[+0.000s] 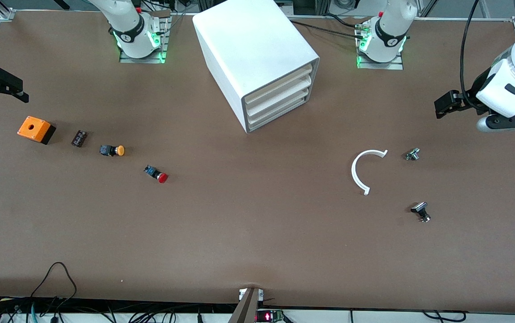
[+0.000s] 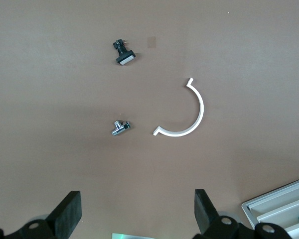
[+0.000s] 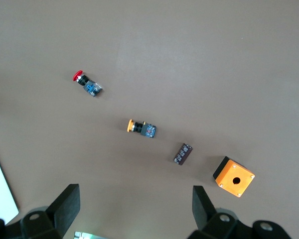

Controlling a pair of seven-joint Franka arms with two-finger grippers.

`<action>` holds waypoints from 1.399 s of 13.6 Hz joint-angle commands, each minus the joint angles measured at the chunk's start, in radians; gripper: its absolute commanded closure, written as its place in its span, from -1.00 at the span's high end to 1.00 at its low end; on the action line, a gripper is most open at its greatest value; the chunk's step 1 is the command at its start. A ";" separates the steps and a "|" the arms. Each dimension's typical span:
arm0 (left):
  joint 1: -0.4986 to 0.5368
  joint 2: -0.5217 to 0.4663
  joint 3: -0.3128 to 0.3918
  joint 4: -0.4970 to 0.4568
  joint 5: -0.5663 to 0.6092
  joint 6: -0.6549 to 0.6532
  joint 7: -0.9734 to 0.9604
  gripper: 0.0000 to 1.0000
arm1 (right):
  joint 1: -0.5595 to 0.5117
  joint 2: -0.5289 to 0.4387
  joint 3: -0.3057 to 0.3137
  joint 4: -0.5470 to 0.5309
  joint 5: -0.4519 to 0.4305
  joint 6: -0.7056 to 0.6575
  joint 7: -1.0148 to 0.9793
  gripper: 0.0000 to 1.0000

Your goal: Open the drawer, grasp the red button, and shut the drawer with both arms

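Observation:
The white cabinet stands at the middle of the table near the robots' bases, with three cream drawer fronts, all pushed in. The drawer is the second from the top. The button with the red cap lies on its side on the brown table, toward the right arm's end, and also shows in the right wrist view. My right gripper hangs open and empty over the table's edge at that end, its jaws wide apart. My left gripper hangs open and empty over the left arm's end.
An orange-capped button, a small dark block and an orange box with a hole lie beside the red button. Toward the left arm's end lie a white C-shaped ring, a small metal part and a black part.

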 commanded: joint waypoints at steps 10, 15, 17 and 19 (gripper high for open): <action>0.036 0.009 0.000 0.042 -0.036 -0.026 0.034 1.00 | 0.024 0.005 0.018 -0.019 -0.006 0.011 -0.029 1.00; 0.023 0.011 -0.008 0.040 -0.038 -0.057 0.052 1.00 | 0.022 0.013 0.014 -0.019 0.004 0.000 -0.049 1.00; 0.026 0.011 -0.014 0.040 -0.038 -0.054 0.052 1.00 | 0.019 0.024 0.012 -0.005 0.004 0.000 -0.052 1.00; 0.033 0.012 -0.014 0.040 -0.038 -0.049 0.052 1.00 | 0.019 0.028 0.012 0.000 0.006 0.000 -0.055 1.00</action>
